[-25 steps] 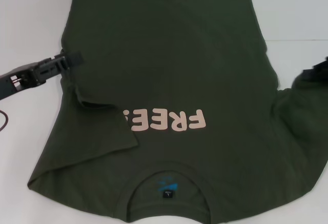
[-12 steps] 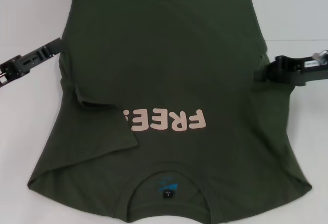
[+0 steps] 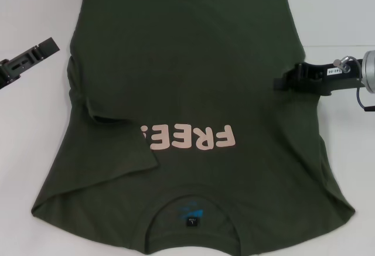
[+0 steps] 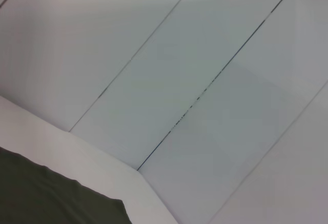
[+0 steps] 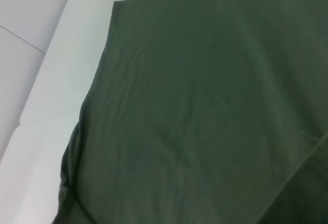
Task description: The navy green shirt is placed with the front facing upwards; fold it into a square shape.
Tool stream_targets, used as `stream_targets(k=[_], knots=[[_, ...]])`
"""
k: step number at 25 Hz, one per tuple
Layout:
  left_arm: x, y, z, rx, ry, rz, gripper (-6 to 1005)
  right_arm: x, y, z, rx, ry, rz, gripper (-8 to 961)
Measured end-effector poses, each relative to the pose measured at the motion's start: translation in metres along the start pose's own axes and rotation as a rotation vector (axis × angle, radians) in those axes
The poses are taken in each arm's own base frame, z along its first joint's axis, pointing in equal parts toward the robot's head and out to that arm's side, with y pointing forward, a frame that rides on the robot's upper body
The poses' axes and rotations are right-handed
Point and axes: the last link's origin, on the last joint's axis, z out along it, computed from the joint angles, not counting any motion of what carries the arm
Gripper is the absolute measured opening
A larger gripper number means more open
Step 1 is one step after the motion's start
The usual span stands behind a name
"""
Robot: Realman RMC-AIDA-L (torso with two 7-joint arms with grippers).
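1. While the left pincer [image 3: 53, 46] hangs over bare white table [image 3: 29, 127], it sits clear of the cloth with a strip of table between its tip and the shirt's edge, and whether its fingers are released or clenched I cannot tell.
2. Just to that pincer's right lies the navy green shirt [image 3: 187, 74], spread front-up across the table, hem at the far end and collar at the near edge.
3. On the side nearest the left pincer, the sleeve is folded in over the body, its flap covering the end of the pale pink "FREE" lettering [image 3: 193, 137].
4. Below the lettering, the ribbed collar shows a blue print [image 3: 190, 213] inside the neck.
5. Over on the other side, the right pincer [image 3: 280, 84] reaches in above the shirt's edge, its tip over the folded-in fabric, grasping it.
6. From the right wrist view, dark green cloth fills the frame, lightly wrinkled, with table showing beyond its corner.
7. From the left wrist view, only a corner of the shirt peeks in, with white wall panels [image 4: 169, 80] behind.
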Motion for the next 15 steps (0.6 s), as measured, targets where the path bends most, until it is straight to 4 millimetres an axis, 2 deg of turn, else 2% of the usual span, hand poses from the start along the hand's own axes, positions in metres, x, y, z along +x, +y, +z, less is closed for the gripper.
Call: stream_targets(k=[3, 10, 15], knots=[[0.0, -0.002, 0.0, 0.01, 0.003, -0.003, 672, -0.001, 0.003, -0.001, -0.025, -0.006, 0.006, 56], [0.001, -0.004, -0.002, 0.023, 0.012, -0.013, 662, 0.003, 0.013, -0.011, -0.156, -0.001, 0.011, 200], [0.002, -0.007, -0.007, 0.035, -0.015, -0.059, 655, 0.006, -0.004, -0.031, -0.153, -0.023, 0.013, 323]])
